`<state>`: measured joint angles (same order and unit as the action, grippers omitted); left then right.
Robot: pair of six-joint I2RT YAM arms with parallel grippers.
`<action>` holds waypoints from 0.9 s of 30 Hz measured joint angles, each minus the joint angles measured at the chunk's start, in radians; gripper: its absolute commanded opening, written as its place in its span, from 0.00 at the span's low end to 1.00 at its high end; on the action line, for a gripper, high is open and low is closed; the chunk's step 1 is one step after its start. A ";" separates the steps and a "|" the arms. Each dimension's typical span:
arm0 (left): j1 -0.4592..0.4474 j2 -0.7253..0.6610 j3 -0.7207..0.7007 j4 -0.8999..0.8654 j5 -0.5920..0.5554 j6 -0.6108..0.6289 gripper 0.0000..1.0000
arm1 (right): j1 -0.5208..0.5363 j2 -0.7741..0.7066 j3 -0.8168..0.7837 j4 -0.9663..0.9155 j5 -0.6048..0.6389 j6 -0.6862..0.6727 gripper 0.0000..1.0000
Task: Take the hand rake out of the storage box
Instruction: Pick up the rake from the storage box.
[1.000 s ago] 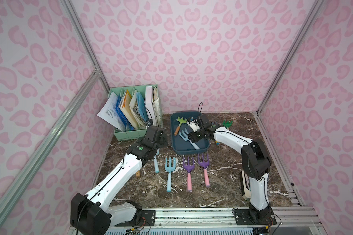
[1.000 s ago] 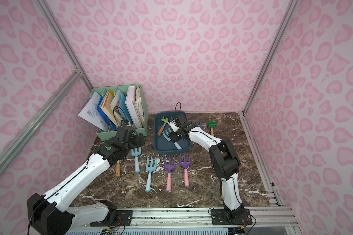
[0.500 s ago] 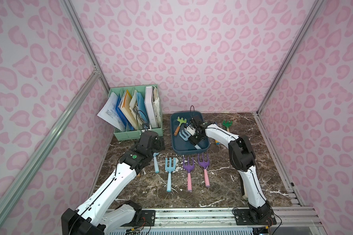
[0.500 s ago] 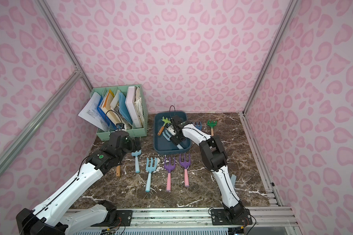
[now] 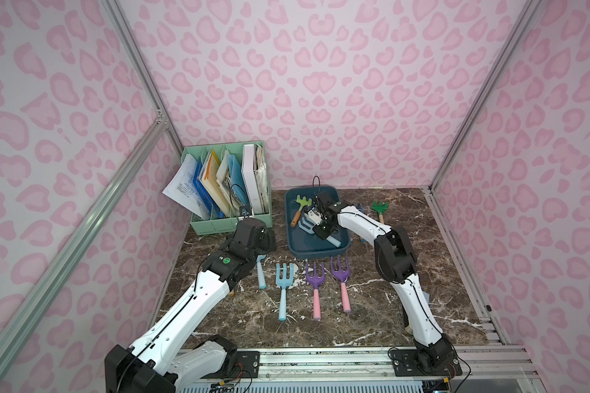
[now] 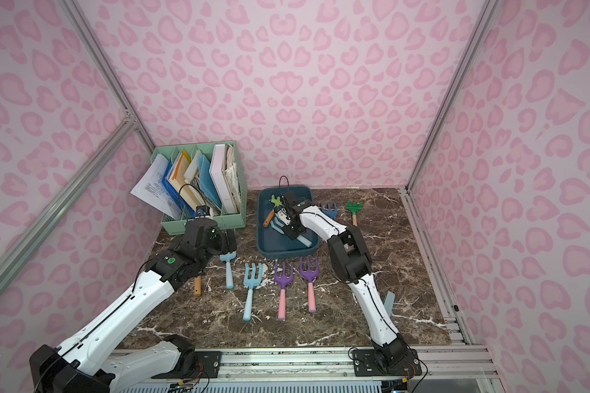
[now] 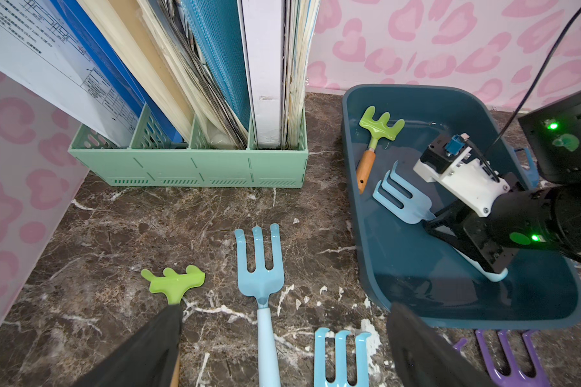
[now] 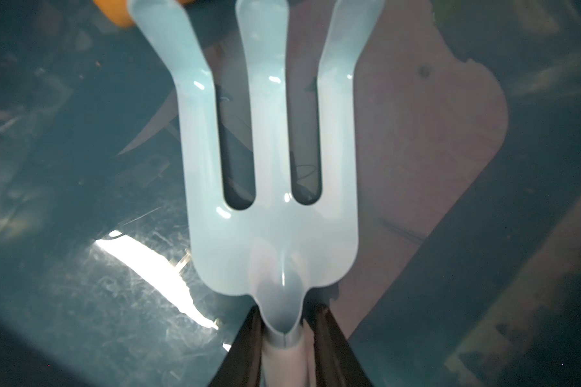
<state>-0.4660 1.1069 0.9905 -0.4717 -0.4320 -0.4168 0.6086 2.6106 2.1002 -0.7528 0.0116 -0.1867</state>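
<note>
The right gripper (image 8: pixel 284 348) pinches the pale-blue hand rake (image 8: pixel 269 234) by its handle inside the storage box (image 5: pixel 317 252) at the counter's (image 5: pixel 372 306) back edge. The left gripper (image 7: pixel 284 316) gapes wide.

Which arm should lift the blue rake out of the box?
Right. The right gripper grips the rake by its handle inside the box; the left gripper hangs open outside it.

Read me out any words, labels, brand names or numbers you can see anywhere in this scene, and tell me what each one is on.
No text here is legible enough to quote.
White printed sheet in the mint-green file organiser: lines of small print and a drawing table, too small to read.
Light blue hand rake and storage box: no lettering visible.
</note>
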 measured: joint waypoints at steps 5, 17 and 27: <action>0.000 -0.001 0.000 0.000 0.000 0.000 0.99 | -0.003 0.008 0.020 -0.006 0.002 0.015 0.07; 0.000 0.002 0.000 0.000 0.000 0.000 0.99 | -0.061 0.043 0.160 -0.056 0.007 0.216 0.00; 0.000 0.012 0.000 0.000 -0.002 0.003 0.99 | -0.080 -0.285 0.048 -0.013 0.030 0.375 0.00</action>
<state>-0.4660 1.1187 0.9909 -0.4721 -0.4335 -0.4137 0.5282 2.3257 2.1483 -0.7654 0.0418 0.1879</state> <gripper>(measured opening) 0.988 0.206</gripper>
